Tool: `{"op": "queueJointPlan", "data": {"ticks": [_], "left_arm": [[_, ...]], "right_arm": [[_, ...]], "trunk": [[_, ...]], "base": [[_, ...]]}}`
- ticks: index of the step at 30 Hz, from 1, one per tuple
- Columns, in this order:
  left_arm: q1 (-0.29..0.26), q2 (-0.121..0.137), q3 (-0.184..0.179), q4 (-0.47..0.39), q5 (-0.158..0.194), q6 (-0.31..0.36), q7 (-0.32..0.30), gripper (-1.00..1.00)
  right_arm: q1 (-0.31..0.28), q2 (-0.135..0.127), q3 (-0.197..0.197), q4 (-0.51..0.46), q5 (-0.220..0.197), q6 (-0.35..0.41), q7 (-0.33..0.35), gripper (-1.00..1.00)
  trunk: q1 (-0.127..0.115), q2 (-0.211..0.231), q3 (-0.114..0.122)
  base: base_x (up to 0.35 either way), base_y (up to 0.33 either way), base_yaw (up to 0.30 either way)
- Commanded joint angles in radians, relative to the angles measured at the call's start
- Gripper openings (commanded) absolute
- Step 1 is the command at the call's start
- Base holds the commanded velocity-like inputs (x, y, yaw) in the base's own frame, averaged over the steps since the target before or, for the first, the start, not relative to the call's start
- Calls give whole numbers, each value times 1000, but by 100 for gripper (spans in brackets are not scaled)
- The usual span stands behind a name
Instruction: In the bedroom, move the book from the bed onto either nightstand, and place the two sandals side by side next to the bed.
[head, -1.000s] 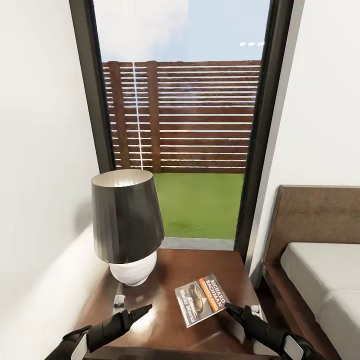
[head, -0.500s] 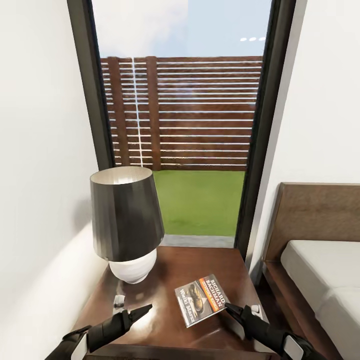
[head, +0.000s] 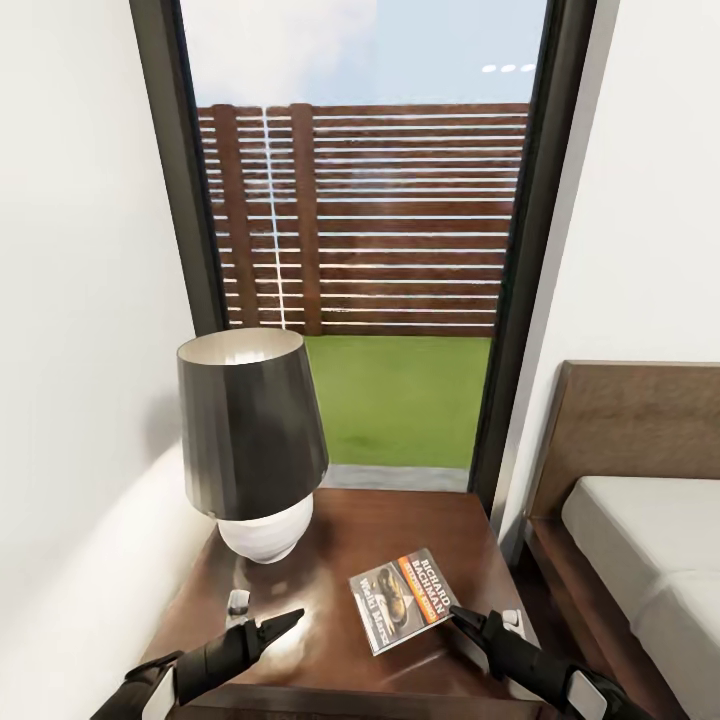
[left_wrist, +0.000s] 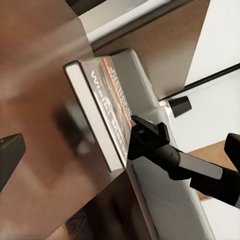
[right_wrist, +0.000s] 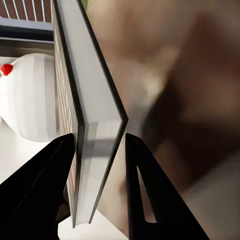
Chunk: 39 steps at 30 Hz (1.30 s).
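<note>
The book (head: 403, 599), dark with an orange band, is held by my right gripper above the nightstand (head: 400, 520) in front of the lamp. My right gripper (head: 458, 614) is at the book's near right corner. In the right wrist view both fingers (right_wrist: 137, 180) straddle the book's (right_wrist: 95, 130) white page edge, shut on it. The left wrist view has one right finger (left_wrist: 147, 137) lying on the cover of the book (left_wrist: 107, 105). My left gripper (head: 272, 626) hovers open over the nightstand's front left, apart from the book. The bed (head: 640, 530) stands to the right. The sandals are out of view.
A black-shaded lamp (head: 250, 430) with a white round base stands on the nightstand's back left. The small white piece near my left gripper is part of it. A white wall (head: 70, 400) closes the left side. Behind is a tall window (head: 370, 250) showing lawn and fence.
The head view has tilted slightly, shifting the whole picture. The book and both grippers keep their places.
</note>
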Motion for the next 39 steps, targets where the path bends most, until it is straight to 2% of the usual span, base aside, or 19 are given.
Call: {"op": "queueJointPlan", "data": {"ticks": [1,3,7,28,32,39], "left_arm": [[0,0,3,0,0,11,-4,100],[0,0,2,0,0,11,-4,100],[0,0,2,0,0,11,-4,100],[0,0,3,0,0,11,-4,100],[0,0,3,0,0,11,-3,100],[0,0,3,0,0,11,-2,100]], "right_arm": [[0,0,3,0,-11,8,0,-100],[0,0,3,0,-11,8,0,-100],[0,0,3,0,-11,9,-1,-100],[0,0,3,0,-11,8,-1,-100],[0,0,3,0,-11,8,-1,-100],[0,0,3,0,-11,9,-1,-100]], "trunk": [[0,0,-1],[0,0,-1],[2,-1,-16],[2,-1,-16],[0,0,-1],[0,0,-1]], "base": [[0,0,0],[0,0,0],[0,0,0],[0,0,0],[0,0,0],[0,0,0]]}}
